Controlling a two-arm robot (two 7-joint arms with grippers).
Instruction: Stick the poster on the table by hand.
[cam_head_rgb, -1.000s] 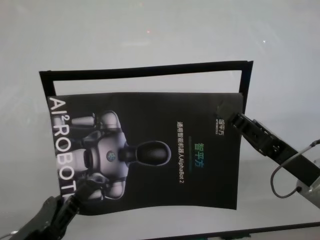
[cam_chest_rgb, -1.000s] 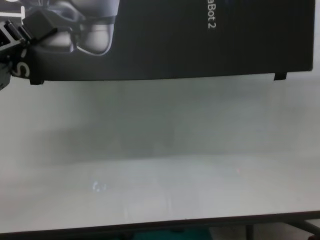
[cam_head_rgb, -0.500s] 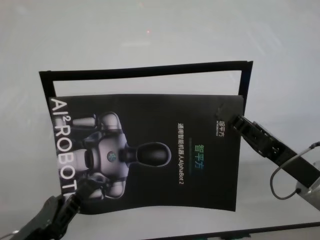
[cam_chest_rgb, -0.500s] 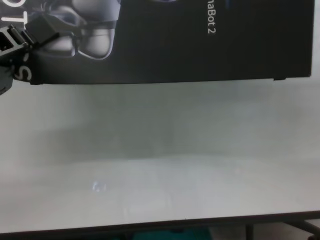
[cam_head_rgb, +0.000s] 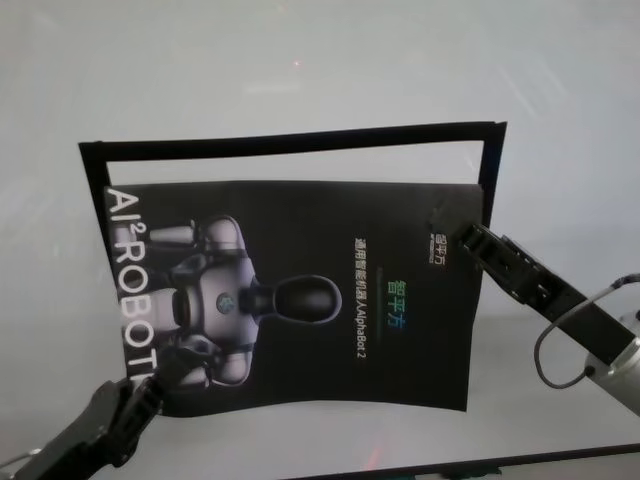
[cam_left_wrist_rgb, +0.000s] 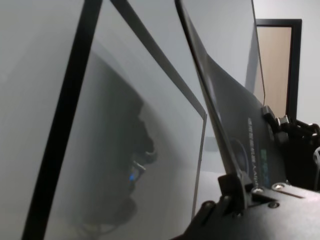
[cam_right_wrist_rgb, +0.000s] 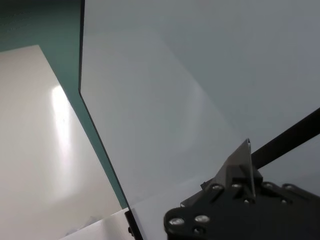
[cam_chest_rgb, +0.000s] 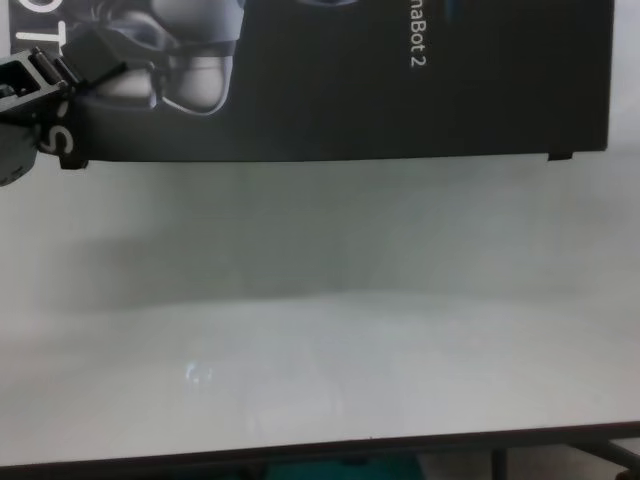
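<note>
I see the shiny black poster (cam_head_rgb: 300, 300), with a silver robot and white letters, held above the table (cam_head_rgb: 300, 70). Left gripper (cam_head_rgb: 160, 372) jaws pinch its near-left corner, right gripper (cam_head_rgb: 467, 238) jaws its far-right corner.

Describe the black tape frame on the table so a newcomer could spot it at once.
Start at the wide white table; the big dark poster is held over it by the left tool and right tool. The tape frame is the thin black outline showing past the poster's far edge. Unlike the poster it is a bare line, with no picture or lettering.
</note>
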